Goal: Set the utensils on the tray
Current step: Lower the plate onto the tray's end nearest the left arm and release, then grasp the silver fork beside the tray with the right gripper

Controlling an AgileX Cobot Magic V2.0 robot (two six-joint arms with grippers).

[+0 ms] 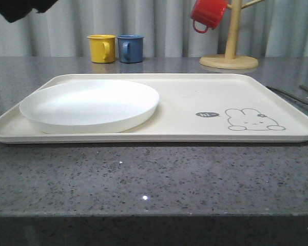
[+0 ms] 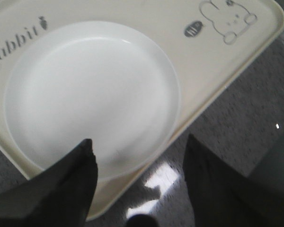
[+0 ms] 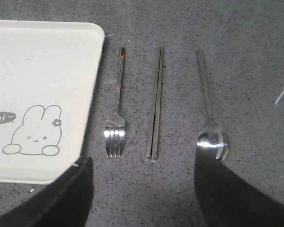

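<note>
The cream tray (image 1: 195, 102) with its rabbit drawing lies across the grey counter. Right of the tray (image 3: 38, 71), three silver utensils rest side by side on the counter: a fork (image 3: 116, 123) nearest the tray, a pair of chopsticks (image 3: 155, 104), then a spoon (image 3: 209, 118). In the front view they show as thin lines (image 1: 292, 96) at the far right. My right gripper (image 3: 143, 158) hovers open above them, nothing between its fingers. My left gripper (image 2: 138, 142) is open and empty over the tray's rim (image 2: 227, 85) by the plate.
A round white plate (image 1: 90, 105) takes up the tray's left half. A yellow mug (image 1: 101, 48) and a blue mug (image 1: 130, 48) stand behind the tray. At the back right, a red mug (image 1: 208, 14) hangs on a wooden mug tree (image 1: 231, 51).
</note>
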